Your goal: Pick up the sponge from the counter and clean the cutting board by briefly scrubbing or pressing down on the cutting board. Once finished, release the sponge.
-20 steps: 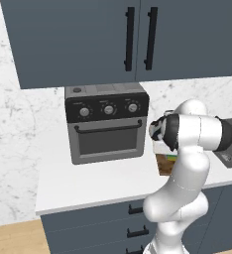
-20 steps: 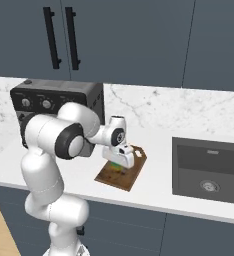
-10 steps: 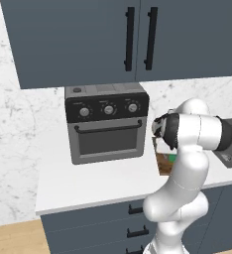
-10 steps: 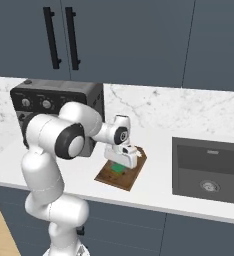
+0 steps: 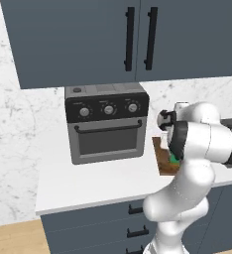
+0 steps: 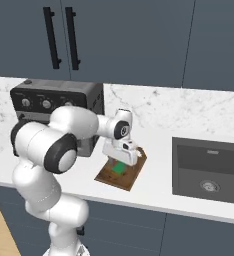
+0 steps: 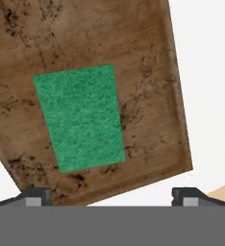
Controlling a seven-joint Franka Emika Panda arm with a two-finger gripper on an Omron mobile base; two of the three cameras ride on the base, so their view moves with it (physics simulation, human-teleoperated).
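From my end the sponge (image 7: 81,117) sits flat on the cutting board (image 7: 143,62), green side up, on the white tabletop (image 6: 154,190). My hand (image 7: 109,196) hovers above it, fingers spread apart, holding nothing.

The white Franka arm with dark joints rises from its base, bends at the elbow and reaches forward at mid height. Its wrist is turned downward, so the white two-finger end effector (image 6: 120,161) points straight down. In the hand view the two small dark fingertips (image 7: 35,196) stand wide apart, one at each lower corner, with nothing gripped between them. The jaws are parted and free of any contact.
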